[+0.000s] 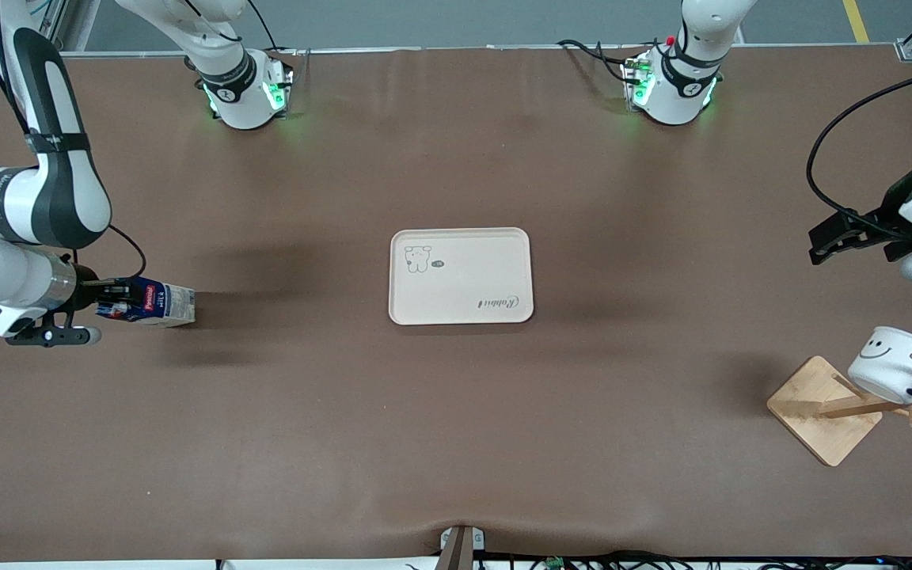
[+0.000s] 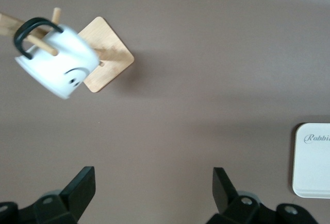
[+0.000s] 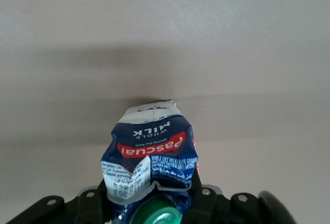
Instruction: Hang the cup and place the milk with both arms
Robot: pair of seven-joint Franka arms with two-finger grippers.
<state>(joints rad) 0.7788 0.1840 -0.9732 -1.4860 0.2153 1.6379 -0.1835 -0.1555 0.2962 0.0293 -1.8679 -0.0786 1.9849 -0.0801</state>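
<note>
Milk: the milk (image 1: 151,303) is a small dark-blue carton with a red label band and a whitish base. It is held roughly upright at the right arm's end of the table, about 9 o'clock from the tray, base pointing down.
Milk and fingers: in the right wrist view the carton (image 3: 150,157) sits between the two black fingers, its green round cap next to the wrist. Its cardboard walls look dented and creased near the cap.
Right gripper: the right gripper (image 1: 117,302) is clamped on the cap end of the carton. Whether the carton touches the table or hangs just over it, I cannot say for sure.
Cup: the cup (image 1: 893,365) is a small white glossy mug with a black handle and a black smiley face. It hangs tilted by the handle on a peg of the rack, about 4 o'clock from the tray.
Rack: the rack (image 1: 836,408) is of light wood, with a flat square base and thin round pegs.
Left gripper: the left gripper (image 1: 840,237) hovers over the table, about 12 o'clock from the cup, its jaws spread wide with nothing between them.
Tray: the tray (image 1: 461,276) is cream, rectangular with rounded corners, smooth, at the middle of the table.
Table: the table (image 1: 456,435) has a brown matt cover.
</note>
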